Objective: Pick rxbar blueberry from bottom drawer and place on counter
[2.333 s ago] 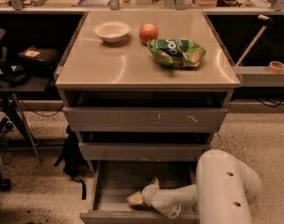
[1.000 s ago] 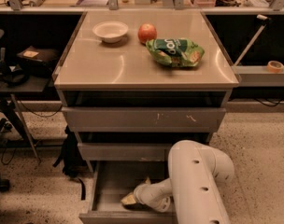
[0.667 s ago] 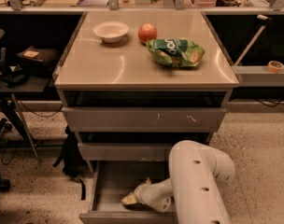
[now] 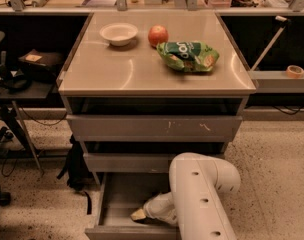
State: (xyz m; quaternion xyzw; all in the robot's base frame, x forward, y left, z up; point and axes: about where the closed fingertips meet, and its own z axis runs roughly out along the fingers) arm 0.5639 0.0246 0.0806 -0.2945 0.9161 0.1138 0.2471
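Note:
The bottom drawer (image 4: pixel 117 194) stands pulled open at the foot of the cabinet. My white arm (image 4: pixel 199 199) reaches down into it from the right. My gripper (image 4: pixel 138 214) is low inside the drawer, near its front left part, just above the floor. The rxbar blueberry is hidden; I see no dark bar on the bare part of the drawer floor. The counter (image 4: pixel 137 71) is the glossy beige cabinet top above.
On the counter stand a white bowl (image 4: pixel 119 33), a red apple (image 4: pixel 158 35) and a green chip bag (image 4: pixel 188 55). Two upper drawers (image 4: pixel 152 127) are slightly open. A black bag (image 4: pixel 74 166) lies left of the cabinet. A tape roll (image 4: pixel 294 71) sits on the right ledge.
My arm's elbow has swung left over the drawer, and the gripper has shifted slightly left inside it. Little has moved in the last second.

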